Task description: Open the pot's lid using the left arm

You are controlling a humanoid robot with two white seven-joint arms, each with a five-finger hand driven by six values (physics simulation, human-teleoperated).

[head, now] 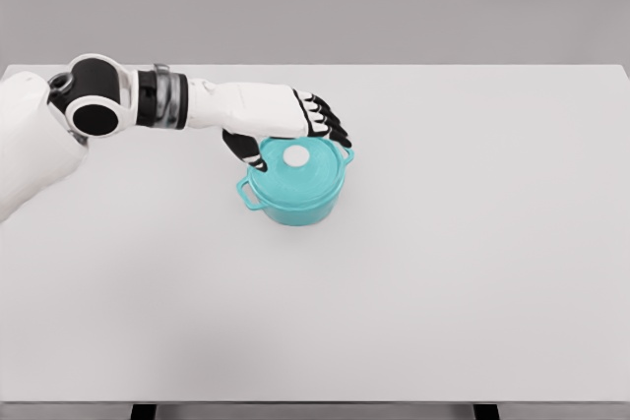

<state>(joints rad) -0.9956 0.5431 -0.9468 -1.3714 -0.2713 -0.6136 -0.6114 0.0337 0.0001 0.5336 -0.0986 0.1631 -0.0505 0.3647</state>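
A teal pot [295, 206] with two side handles stands on the white table [453, 282], a little left of the middle. Its teal lid [307, 178] sits on it, topped by a round white knob [296, 155]. My left hand [293, 140] reaches in from the left and hovers over the far edge of the lid. Its fingers [330, 125] are spread past the lid's far right rim, and the thumb [244, 150] hangs by the left rim. The knob lies uncovered just in front of the palm, with nothing grasped. The right arm is out of view.
The table's far edge runs just behind the hand, with a grey wall beyond it. Its near edge shows at the bottom of the picture.
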